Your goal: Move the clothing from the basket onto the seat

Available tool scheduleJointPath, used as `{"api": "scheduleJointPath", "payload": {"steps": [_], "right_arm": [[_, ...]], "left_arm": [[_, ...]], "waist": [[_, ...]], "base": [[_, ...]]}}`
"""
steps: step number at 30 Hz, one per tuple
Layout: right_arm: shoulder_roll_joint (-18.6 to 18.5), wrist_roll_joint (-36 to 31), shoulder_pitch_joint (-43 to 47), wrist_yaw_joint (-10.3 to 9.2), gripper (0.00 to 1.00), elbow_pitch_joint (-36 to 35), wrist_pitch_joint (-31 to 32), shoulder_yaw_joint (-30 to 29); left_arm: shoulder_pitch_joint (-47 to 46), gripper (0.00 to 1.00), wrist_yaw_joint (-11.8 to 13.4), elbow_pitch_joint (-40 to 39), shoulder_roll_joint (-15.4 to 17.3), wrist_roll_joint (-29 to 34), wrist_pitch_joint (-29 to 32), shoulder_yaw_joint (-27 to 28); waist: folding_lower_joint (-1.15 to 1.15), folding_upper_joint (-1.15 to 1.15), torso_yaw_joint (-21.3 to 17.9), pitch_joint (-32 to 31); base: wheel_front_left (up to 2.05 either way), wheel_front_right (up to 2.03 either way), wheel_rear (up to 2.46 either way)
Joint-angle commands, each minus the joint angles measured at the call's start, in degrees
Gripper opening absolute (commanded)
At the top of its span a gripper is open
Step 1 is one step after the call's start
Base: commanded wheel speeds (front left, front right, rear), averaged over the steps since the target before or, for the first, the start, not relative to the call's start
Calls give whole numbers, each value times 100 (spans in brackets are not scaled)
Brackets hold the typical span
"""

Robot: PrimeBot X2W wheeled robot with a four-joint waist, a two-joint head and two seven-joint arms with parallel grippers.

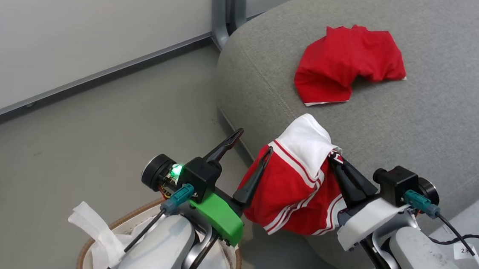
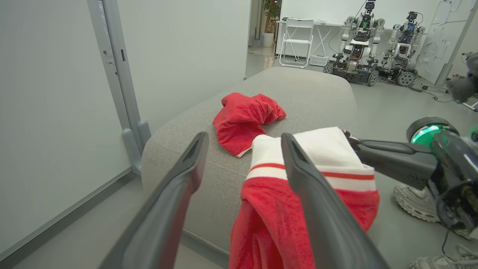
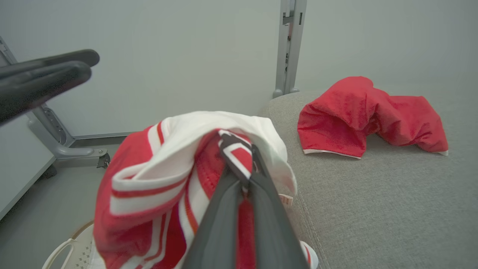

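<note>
**Right jaws carry a striped garment to the sofa's edge, left jaws stand clear**

Pinched shut on a fold near its collar, the red-and-white striped garment (image 1: 291,185) hangs from the right jaws. Its white top panel reaches just over the front corner of the seat (image 1: 437,124), and its red body dangles down the seat's side, above the floor (image 1: 93,140). The high, narrow pinch seems chosen so that the cloth trails freely and can be dragged up onto the cushion rather than bunched against its edge. I judge it not yet delivered, since most of its weight is off the cushion.

Just beside it, the left jaws stand wide apart with nothing between them. Their nearer finger is right at the garment's red edge, though I cannot tell whether it touches. Spread like that, they look to be leaving the load to the other arm.

Farther back on the seat, well apart from the held piece, a plain red garment (image 1: 347,64) lies crumpled and flat on the cushion, so that part of the job looks done.

Below the left arm sits the basket (image 1: 126,219), its brown rim showing, with a white liner sheet (image 1: 91,225) inside. No red cloth shows in the visible part. Beyond the seat stands a pale wall panel (image 1: 59,30) on a grey post.
</note>
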Motion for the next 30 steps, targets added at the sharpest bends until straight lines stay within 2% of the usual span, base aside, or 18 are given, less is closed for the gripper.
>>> {"api": "scheduleJointPath", "payload": {"steps": [1, 8, 17, 25, 30], "right_arm": [[-45, -52, -98, -8, 0, -42, -11, -34], [-547, -292, -993, -8, 0, -181, -11, -157], [-1405, -684, -2771, -8, 0, -7, -11, -815], [-1960, -1093, -3758, -8, 0, 959, -10, -1391], [-1983, -1498, -3857, -8, 0, 1596, -11, -2150]], "left_arm": [[82, 100, -18, 40, 33, 42, -4, -9], [-155, 100, -20, 167, 79, 121, -5, -99], [-476, 100, -22, -39, 183, 247, -5, -121], [-781, 100, -22, -152, 226, 267, -4, -203], [-949, 100, -21, -187, 276, 312, -4, -213]], "waist": [[0, 25, -522, 274], [0, 25, -387, 693], [0, 25, 89, 1314], [0, 25, 695, 1866], [0, 25, 1084, 2302]], "base": [[0, 0, 0], [0, 0, 0], [0, 0, 0], [0, 0, 0], [0, 0, 0]]}}
